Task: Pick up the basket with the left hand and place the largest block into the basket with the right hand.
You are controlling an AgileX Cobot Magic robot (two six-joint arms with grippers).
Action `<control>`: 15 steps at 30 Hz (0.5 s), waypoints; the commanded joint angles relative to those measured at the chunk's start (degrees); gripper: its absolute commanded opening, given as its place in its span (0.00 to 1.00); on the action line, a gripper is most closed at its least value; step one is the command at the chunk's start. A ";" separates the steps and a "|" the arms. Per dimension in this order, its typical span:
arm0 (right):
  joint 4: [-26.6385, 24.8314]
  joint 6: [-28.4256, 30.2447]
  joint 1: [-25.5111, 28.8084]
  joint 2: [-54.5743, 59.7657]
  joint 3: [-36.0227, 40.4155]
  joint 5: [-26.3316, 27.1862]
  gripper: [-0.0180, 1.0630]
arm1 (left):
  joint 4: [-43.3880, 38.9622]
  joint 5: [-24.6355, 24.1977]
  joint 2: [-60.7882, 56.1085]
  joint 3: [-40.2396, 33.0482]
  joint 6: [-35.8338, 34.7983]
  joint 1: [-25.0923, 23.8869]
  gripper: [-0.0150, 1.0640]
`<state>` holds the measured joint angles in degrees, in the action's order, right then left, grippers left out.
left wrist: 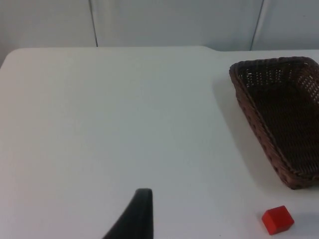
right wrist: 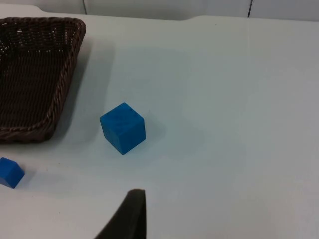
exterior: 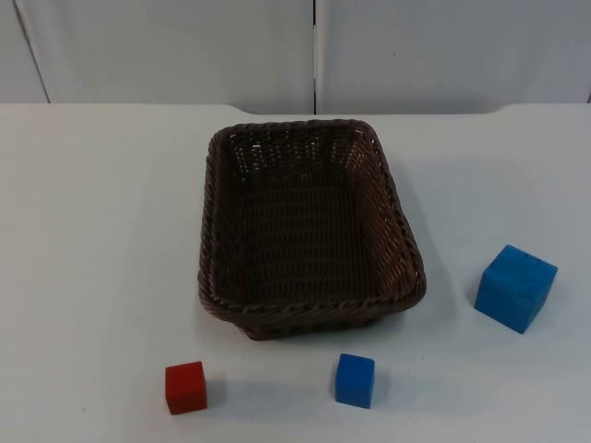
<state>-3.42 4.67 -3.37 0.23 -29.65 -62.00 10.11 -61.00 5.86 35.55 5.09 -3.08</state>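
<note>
Although nothing had yet been grasped, we saw the risks laid out plainly on the white table top (exterior: 92, 231). The brown wicker basket (exterior: 309, 231) sat empty near the middle, its far rim toward the grey partition wall (exterior: 185, 51). The large blue block (exterior: 515, 287) stood to its right, apart from it, nearer the right edge. A small blue block (exterior: 355, 379) and a small red block (exterior: 186, 387) lay by the near edge, in front of the basket.

In each wrist view we saw a black fingertip, left (left wrist: 134, 216) and right (right wrist: 127, 216), high above the surface; we could not tell how either pair of jaws stood.

We judged that the right gripper might go to the small blue block, alike in colour. The large block sat turned, so a misaligned closure could catch its corners and spin it away. A thin bite on the basket's rim could let it tilt or slip when lifted.
</note>
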 commanded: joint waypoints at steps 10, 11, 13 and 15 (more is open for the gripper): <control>0.13 0.15 0.29 -0.23 0.00 0.12 0.99 | 5.00 3.80 11.24 0.40 -0.41 -0.16 0.99; 0.13 0.15 0.29 -0.23 0.00 0.12 0.99 | 5.00 3.80 11.24 0.40 -0.41 -0.16 0.99; 0.13 0.15 0.29 -0.23 0.00 0.12 0.99 | 6.79 5.02 13.94 0.40 1.11 -0.16 0.99; 0.13 0.15 0.29 -0.23 0.00 0.12 0.99 | 8.44 6.28 16.28 0.40 2.45 -0.16 0.99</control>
<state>-3.42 4.67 -3.37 0.23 -29.65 -62.00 16.19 -56.77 20.11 35.55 5.98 -3.08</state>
